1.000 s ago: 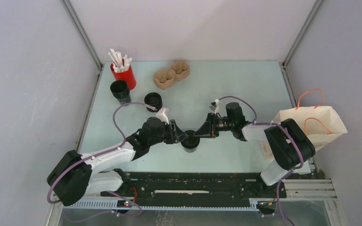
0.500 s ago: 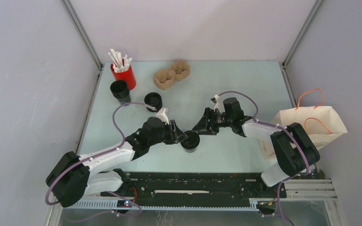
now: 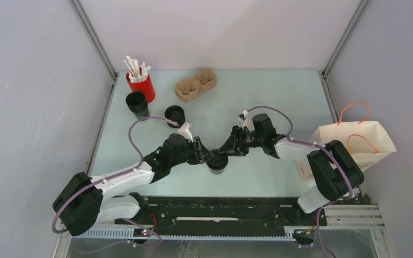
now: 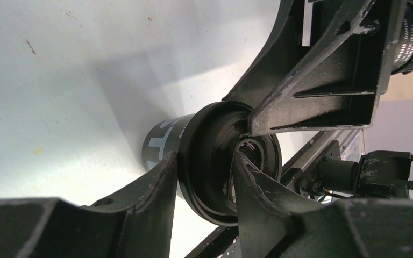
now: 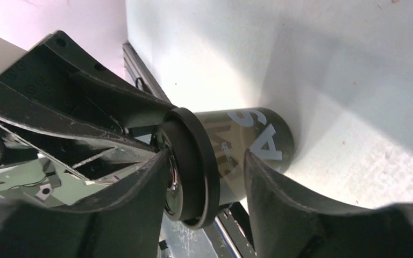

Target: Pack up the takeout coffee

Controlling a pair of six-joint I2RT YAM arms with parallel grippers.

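Note:
The takeout coffee [image 3: 216,163], a small black cup with white lettering and a black lid, stands upright near the table's front middle. My left gripper [image 3: 209,156] reaches it from the left. In the left wrist view its fingers [image 4: 204,157] pinch the lid's rim [image 4: 211,141], one under the rim and one on top. My right gripper [image 3: 225,151] comes from the right. In the right wrist view [image 5: 207,156] one finger lies on the lid top and the other stands beside the cup body [image 5: 247,137], with a gap.
A brown paper bag [image 3: 361,141] with orange handles lies at the right edge. At the far left are a red cup of white sticks [image 3: 140,84], an open black cup [image 3: 137,102] and a squat black round piece [image 3: 175,114]. A cardboard cup carrier [image 3: 196,85] sits at the back.
My right gripper opened wider and shifted slightly. The left arm and the cup have stayed in place.

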